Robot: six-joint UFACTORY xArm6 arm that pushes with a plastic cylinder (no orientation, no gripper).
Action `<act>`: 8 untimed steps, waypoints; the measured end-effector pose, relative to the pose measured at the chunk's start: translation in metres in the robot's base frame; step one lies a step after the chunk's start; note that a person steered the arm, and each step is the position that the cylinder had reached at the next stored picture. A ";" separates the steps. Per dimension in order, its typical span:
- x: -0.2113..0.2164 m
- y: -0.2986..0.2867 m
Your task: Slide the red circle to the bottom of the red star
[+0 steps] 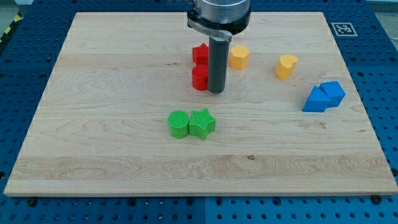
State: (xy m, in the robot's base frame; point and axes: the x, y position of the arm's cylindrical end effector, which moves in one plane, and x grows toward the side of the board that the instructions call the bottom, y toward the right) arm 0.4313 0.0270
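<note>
Camera view. The dark rod descends from the view's top centre; my tip [216, 91] rests on the wooden board [93, 124], touching or just beside the right flank of the red circle [199, 78]. The rod carries no jaws, so it neither opens nor closes and grips nothing; it can only push. The red circle lies at 6 o'clock of the red star [199, 54], the two apparently touching, so the task looks nearly or fully met.

Risks, as judged from this layout: with the tip at 3 o'clock of the circle, any further travel toward 9 o'clock would shove the circle sideways out from under the star. A push toward 12 o'clock could drive the circle into the star and displace both. The rod hides part of the star's right side, so contact there cannot be told.

A yellow block [239, 56] sits just beside the rod at 1 o'clock; a careless retreat that way could nudge it. The second yellow block [286, 66], the blue pair [324, 97], the green circle [179, 123] and the green star [202, 122] lie well apart.
</note>
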 end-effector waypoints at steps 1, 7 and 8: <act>0.035 0.000; 0.102 -0.103; 0.084 -0.103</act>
State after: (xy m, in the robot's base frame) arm 0.5155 -0.0755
